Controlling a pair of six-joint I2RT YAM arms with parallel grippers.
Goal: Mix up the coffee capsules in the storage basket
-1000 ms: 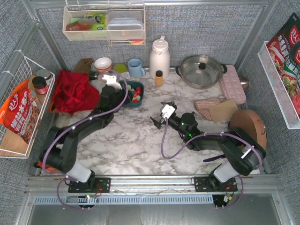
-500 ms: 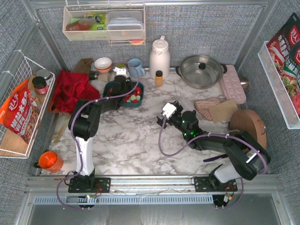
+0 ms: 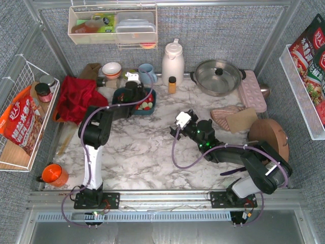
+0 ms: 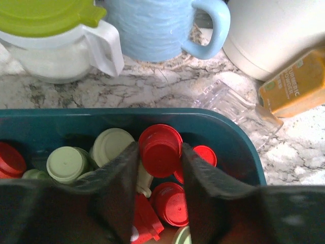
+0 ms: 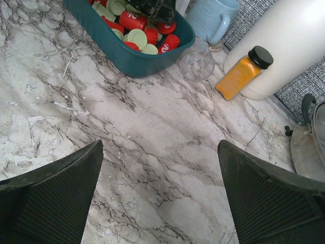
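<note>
Left pincer (image 4: 159,152) is set inside the storage basket (image 4: 223,134), partly closed on a red capsule (image 4: 160,147), presumably to be shifted among the coffee capsules (image 5: 136,36), red and mint green, heaped loosely. Just behind the basket a blue mug (image 4: 152,25) is seen; well apart, the right pincer (image 5: 159,147) is held wide open, empty.

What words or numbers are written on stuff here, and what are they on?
Nothing is clear enough to quote for sure.
On the orange bottle: dark print along the label, too blurred to read.
On the red-orange bag at far left: big white Chinese characters, too small to read.
On the red packets at far right: large Chinese characters, too small to read.
On the red coffee capsules: white marks, too small to read.
</note>
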